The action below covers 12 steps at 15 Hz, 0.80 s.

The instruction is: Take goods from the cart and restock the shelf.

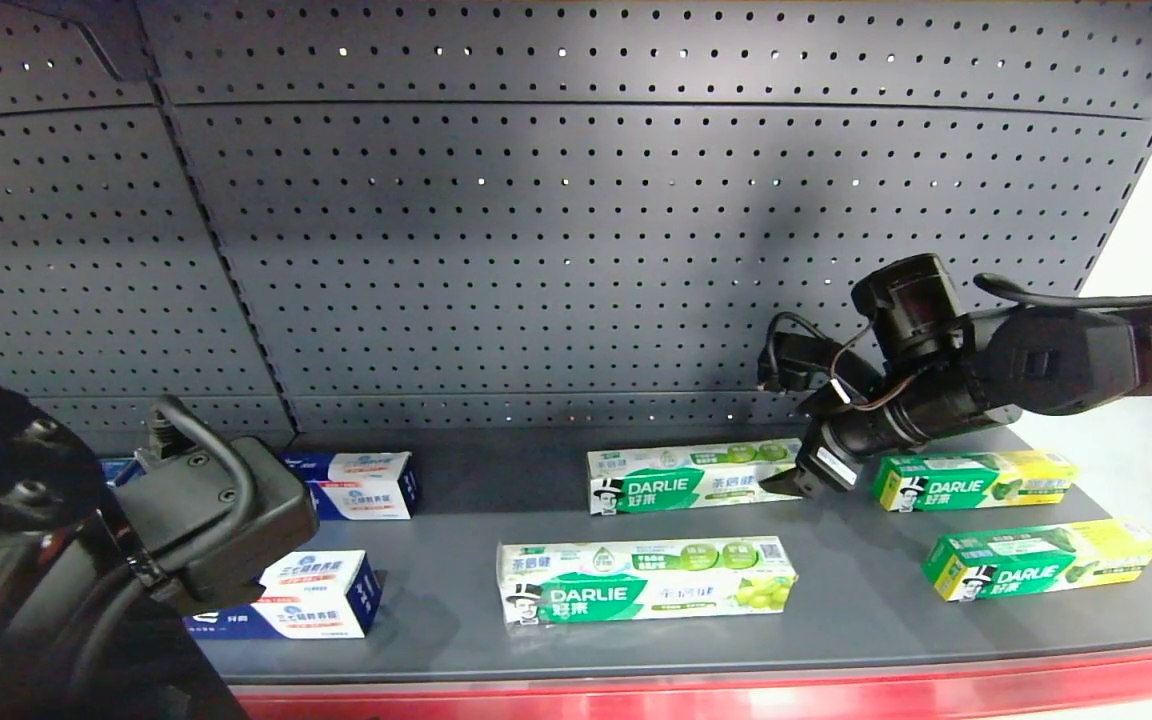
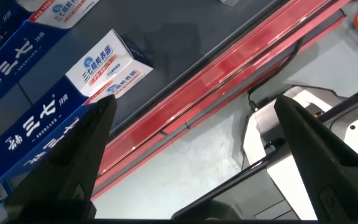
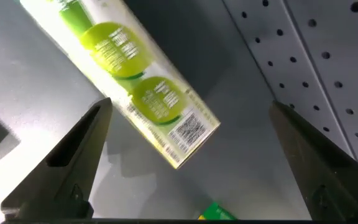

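Right gripper (image 1: 786, 487) hovers with jaws spread, holding nothing, just at the right end of the rear green toothpaste box (image 1: 691, 478), which lies flat on the shelf (image 1: 836, 590). Any careless sweep could clip that end and skew the box.

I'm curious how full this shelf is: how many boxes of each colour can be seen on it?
Green toothpaste boxes: 4
Blue-and-white boxes: 2, plus a blue edge, possibly of a third
Total: 6 certain
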Motion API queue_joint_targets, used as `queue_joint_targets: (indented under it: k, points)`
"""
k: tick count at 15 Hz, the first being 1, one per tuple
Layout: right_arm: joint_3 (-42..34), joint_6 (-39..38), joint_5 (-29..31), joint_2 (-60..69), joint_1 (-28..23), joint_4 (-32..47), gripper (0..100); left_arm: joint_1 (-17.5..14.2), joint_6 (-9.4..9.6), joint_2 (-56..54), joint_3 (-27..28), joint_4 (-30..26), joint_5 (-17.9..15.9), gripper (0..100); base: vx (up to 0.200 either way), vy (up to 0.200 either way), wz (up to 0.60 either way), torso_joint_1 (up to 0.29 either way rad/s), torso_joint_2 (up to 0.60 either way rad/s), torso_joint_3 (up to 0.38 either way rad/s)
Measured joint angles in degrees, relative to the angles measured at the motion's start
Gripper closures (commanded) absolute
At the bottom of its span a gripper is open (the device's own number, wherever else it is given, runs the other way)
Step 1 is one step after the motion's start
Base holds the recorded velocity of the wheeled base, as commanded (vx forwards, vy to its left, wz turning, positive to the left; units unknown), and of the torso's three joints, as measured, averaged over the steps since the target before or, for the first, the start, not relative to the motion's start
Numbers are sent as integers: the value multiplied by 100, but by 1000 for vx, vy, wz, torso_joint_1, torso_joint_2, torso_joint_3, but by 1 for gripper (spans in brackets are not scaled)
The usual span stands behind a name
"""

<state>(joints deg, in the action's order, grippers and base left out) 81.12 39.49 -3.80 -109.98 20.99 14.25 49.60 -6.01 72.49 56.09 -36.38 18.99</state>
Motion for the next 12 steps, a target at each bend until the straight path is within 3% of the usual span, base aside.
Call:
queue_joint_targets:
  k: [4,12]
  points:
    - [-330,-10,-18,463,-94,33,0,-5,-4,-121,-227,0,5,0,0,0,0,0,0,0]
    - [-639,9,59,817,-881,-29,0,-11,-9,-160,-195,17,11,0,0,0,0,0,0,0]
